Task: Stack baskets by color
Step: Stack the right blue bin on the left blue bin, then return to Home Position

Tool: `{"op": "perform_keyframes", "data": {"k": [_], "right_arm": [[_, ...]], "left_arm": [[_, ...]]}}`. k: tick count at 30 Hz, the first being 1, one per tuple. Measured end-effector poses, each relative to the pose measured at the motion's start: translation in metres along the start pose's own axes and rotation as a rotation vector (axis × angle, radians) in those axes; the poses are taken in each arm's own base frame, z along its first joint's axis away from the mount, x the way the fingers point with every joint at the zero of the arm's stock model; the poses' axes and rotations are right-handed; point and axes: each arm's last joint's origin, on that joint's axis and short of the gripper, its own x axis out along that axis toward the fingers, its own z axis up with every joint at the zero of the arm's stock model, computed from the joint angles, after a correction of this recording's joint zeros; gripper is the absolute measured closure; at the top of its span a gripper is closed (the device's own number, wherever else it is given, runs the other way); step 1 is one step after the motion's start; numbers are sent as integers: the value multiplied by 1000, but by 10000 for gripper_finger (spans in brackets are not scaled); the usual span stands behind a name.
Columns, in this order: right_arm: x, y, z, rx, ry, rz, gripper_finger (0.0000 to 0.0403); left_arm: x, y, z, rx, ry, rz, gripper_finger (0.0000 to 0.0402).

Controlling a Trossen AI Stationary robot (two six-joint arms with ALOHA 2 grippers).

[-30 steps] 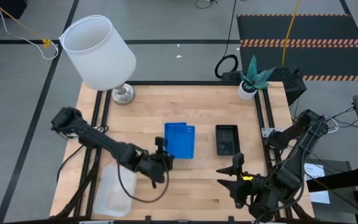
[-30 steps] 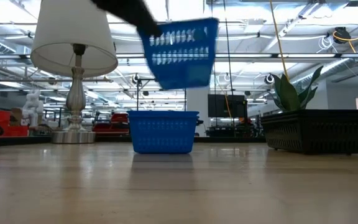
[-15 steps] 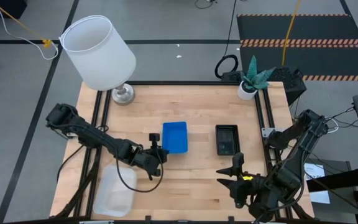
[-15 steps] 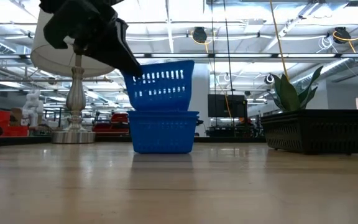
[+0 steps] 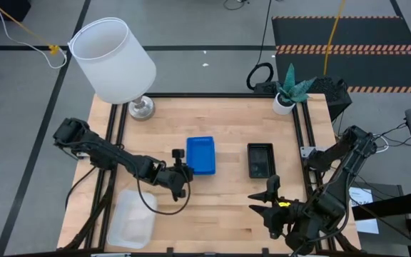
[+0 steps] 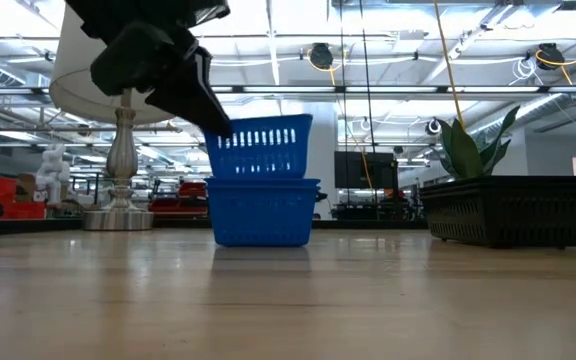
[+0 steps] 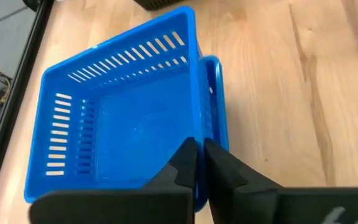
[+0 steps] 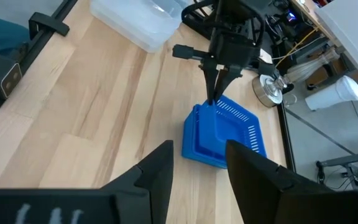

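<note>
The top basket (image 7: 129,124) is bright blue, with rows of thin slits along its walls. The basket under it (image 6: 261,211) is the same blue, with slits too. At the right of the high view sits a black basket (image 5: 260,160). At the lower left is a see-through, milky white basket (image 5: 131,220). The table (image 5: 227,203) is light wood with pale stripes. At the upper left, the lamp (image 5: 114,61) has a white shade and a shiny silver foot. The plant (image 5: 292,88) is green in a white pot. Both arms are black.
</note>
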Motion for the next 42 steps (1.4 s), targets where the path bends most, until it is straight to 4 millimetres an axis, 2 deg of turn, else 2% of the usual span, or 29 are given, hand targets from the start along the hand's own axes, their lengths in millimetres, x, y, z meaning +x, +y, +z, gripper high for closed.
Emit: {"op": "perform_keyframes", "data": {"k": [5, 9, 16, 19, 22, 27, 31, 33, 34, 42], "right_arm": [[0, 0, 0, 0, 0, 0, 264], [0, 0, 0, 0, 0, 0, 264], [3, 2, -4, -15, 5, -14, 269], [7, 1, -14, -23, 8, -44, 291], [12, -10, -25, 19, -25, -60, 327], [28, -33, -54, 69, -168, 50, 393], [37, -58, -87, 127, -294, 95, 394], [38, -70, -105, 147, -341, 104, 396], [39, -74, -113, 150, -366, 116, 399], [43, -95, -172, 189, -457, 125, 402]], "left_arm": [[3, 0, -7, -2, 20, -2, 366], [3, 0, -5, -22, 0, -3, 339], [2, 0, 0, -49, -46, -5, 243], [-9, 7, 6, -87, -89, 3, 209], [-26, 17, 14, -151, -159, 11, 200], [-64, 39, 23, -167, -295, 13, 235], [-78, 46, 15, -139, -393, -46, 319], [-83, 48, 6, -143, -442, -51, 372], [-85, 50, 1, -153, -465, -49, 386], [-95, 65, -48, -213, -585, -23, 398]]}}
